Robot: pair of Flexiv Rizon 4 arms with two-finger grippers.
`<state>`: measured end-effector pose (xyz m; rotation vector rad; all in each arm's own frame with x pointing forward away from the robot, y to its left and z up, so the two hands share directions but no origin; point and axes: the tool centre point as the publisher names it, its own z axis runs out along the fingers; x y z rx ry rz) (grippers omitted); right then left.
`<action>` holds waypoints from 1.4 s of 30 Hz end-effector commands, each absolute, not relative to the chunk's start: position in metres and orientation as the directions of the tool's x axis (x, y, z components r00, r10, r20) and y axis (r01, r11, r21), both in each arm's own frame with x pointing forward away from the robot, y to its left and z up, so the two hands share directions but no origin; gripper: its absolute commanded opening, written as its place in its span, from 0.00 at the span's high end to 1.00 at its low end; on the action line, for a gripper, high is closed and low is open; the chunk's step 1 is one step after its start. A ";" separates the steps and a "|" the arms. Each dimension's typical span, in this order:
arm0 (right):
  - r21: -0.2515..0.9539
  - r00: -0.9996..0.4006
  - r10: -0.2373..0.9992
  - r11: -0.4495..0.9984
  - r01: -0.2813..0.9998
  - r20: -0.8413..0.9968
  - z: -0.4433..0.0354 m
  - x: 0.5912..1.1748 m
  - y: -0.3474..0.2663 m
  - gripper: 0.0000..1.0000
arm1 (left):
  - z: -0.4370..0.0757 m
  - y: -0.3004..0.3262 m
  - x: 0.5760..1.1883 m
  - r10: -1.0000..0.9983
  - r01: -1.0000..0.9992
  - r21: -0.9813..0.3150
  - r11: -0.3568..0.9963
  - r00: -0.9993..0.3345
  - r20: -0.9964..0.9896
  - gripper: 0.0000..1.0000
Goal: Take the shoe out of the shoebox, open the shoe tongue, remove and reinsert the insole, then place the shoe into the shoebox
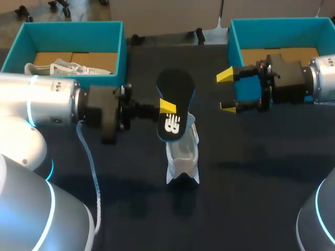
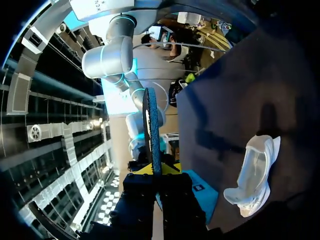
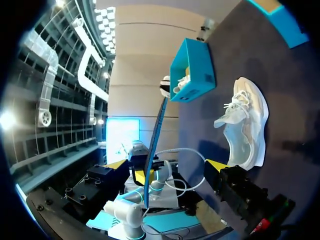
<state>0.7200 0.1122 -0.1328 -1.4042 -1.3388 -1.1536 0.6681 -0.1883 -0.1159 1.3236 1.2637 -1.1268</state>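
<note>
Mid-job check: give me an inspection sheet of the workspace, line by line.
Surface: dark table, no spills seen.
Job's things: white shoe on the table at the middle; black insole held clear of it; left shoebox holds a second shoe; right shoebox shows only its cardboard floor.
Clutter: nothing seen.
Grippers: left gripper shut on the insole; right gripper open, empty, beside the right shoebox.
Cables: white cable hangs from the left arm.
Surroundings: chair bases and people beyond the table.
</note>
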 end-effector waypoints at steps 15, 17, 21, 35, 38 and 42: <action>-0.006 0.009 0.187 -0.018 1.000 0.982 -0.132 0.725 0.141 0.52 | -0.140 -0.227 0.677 0.096 0.977 0.192 0.095 0.182 -0.978 1.00; -0.006 0.008 0.184 -0.013 1.000 0.983 -0.132 0.724 0.143 0.53 | -0.142 -0.232 0.679 0.100 0.970 0.221 0.100 0.211 -0.972 1.00; -0.011 0.012 0.180 -0.008 1.000 0.984 -0.133 0.724 0.145 0.53 | -0.145 -0.241 0.682 0.105 0.963 0.249 0.101 0.238 -0.966 1.00; -0.017 0.016 0.164 0.007 1.000 0.986 -0.140 0.728 0.151 0.51 | -0.143 -0.263 0.677 0.073 0.964 0.253 0.085 0.248 -0.966 1.00; -0.017 0.015 0.163 0.008 1.000 0.986 -0.140 0.728 0.150 0.55 | -0.143 -0.266 0.675 0.070 0.964 0.252 0.080 0.247 -0.966 1.00; -0.018 0.016 0.165 0.010 1.000 0.986 -0.139 0.729 0.150 0.65 | -0.144 -0.266 0.675 0.070 0.965 0.250 0.082 0.244 -0.967 1.00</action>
